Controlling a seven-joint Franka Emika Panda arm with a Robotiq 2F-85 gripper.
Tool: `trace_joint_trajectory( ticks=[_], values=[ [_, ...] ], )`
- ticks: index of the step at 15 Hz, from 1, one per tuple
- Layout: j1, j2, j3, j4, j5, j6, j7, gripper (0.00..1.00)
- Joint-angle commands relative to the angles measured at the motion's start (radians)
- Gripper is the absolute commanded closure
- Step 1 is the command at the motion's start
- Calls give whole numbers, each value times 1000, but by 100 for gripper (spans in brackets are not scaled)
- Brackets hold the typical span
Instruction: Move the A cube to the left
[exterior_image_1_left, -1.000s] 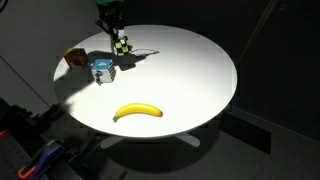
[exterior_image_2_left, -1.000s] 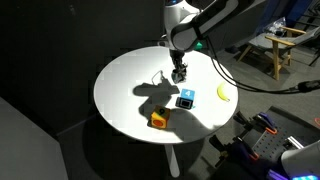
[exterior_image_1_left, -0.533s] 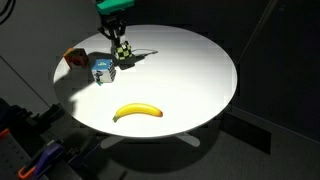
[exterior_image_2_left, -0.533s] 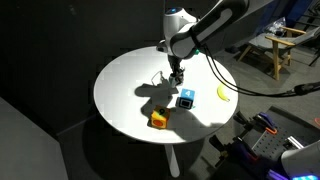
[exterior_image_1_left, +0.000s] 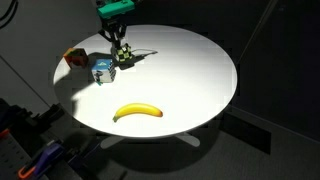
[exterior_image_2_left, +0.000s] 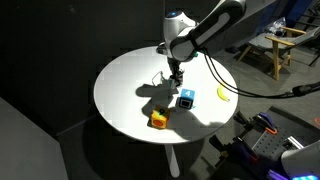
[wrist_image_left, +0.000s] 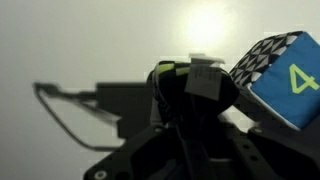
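The A cube (exterior_image_1_left: 124, 56) is small and dark with yellow-green markings. It sits between the fingers of my gripper (exterior_image_1_left: 121, 52) above the table's surface, near the table's far edge. Both also show in an exterior view from the opposite side, the gripper (exterior_image_2_left: 176, 70) over the cube (exterior_image_2_left: 177, 76). In the wrist view the dark cube (wrist_image_left: 196, 88) fills the space between the jaws of the gripper (wrist_image_left: 190, 110), which looks shut on it. The blue-and-white cube (exterior_image_1_left: 102, 70) stands close beside it and shows in the wrist view (wrist_image_left: 278, 75).
An orange-red cube (exterior_image_1_left: 75, 58) stands near the rim of the round white table (exterior_image_1_left: 200, 70). A banana (exterior_image_1_left: 138, 112) lies toward the front. In an exterior view they show as the orange-red cube (exterior_image_2_left: 159, 120) and the banana (exterior_image_2_left: 223, 94). Chairs and clutter surround the table.
My gripper has come down and shifted slightly toward the blue-and-white cube, with the A cube in its fingers. The other objects have not moved.
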Motion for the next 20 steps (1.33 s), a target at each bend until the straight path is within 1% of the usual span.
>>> trace_joint_trajectory(
  ticks=[1, 4, 5, 8, 9, 10, 11, 12, 13, 17, 18, 19, 20],
  values=[
    [-7, 8, 5, 20, -11, 4, -15, 93],
    [-7, 8, 4, 22, -11, 1, -14, 93],
    [-4, 1, 5, 3, -3, -3, 2, 82],
    [-4, 1, 5, 3, -3, -3, 2, 82],
    [-4, 1, 5, 5, -2, -7, 3, 93],
    [-2, 1, 4, 5, -4, -12, 7, 92],
    [0, 2, 2, 5, -5, -16, 12, 57],
    [0, 4, 2, 6, -5, -19, 12, 55],
    [1, 5, 2, 6, -5, -19, 15, 50],
    [2, 8, 0, 6, -9, -18, 18, 16],
    [2, 7, 0, 5, -9, -18, 19, 10],
    [2, 6, 0, 5, -9, -18, 19, 2],
    [3, 6, 0, 3, -10, -16, 20, 0]
  ],
)
